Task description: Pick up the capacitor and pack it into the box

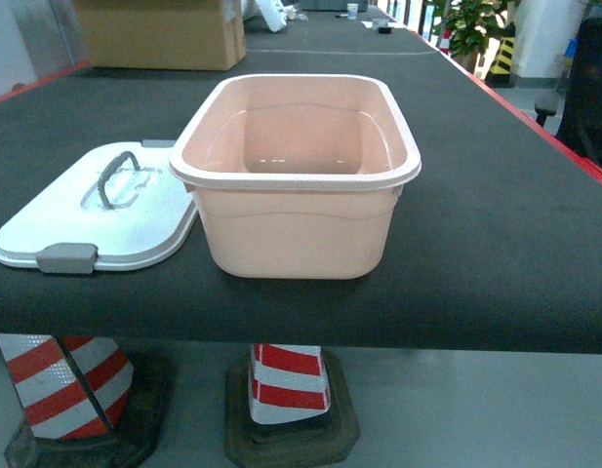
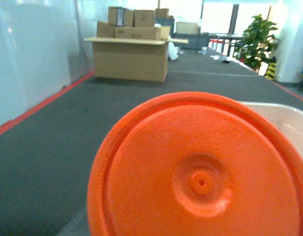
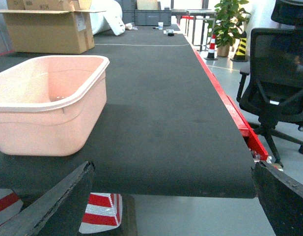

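The pale pink box (image 1: 296, 180) stood open near the front edge of the long dark table (image 1: 496, 224), and nothing could be seen inside it. Its white lid (image 1: 96, 219) lay flat on the table just left of it, one corner touching or nearly touching the box wall, the grey handle (image 1: 115, 175) up and the grey latch (image 1: 66, 258) at the near edge. The capacitor could be made out only in the left wrist view. Neither arm showed in the head view. In the right wrist view the right gripper (image 3: 171, 196) was spread wide, its two dark fingers (image 3: 53, 201) framing the lower corners with nothing between them; it sat low in front of the table edge, with the box up to its left. The left wrist view was mostly filled by the capacitor, a round orange disc (image 2: 200, 172) with a small raised hub at its centre, very close to the lens; the left gripper was holding the capacitor. Behind the disc a pale rim of the box showed at the right. Further down the table stood a brown cardboard carton (image 1: 159, 34). Red-and-white striped cones (image 1: 286, 390) stood on the floor under the table's front edge, a potted plant (image 3: 227, 22) at its far right end, and a black office chair (image 3: 279, 83) beside its right side.
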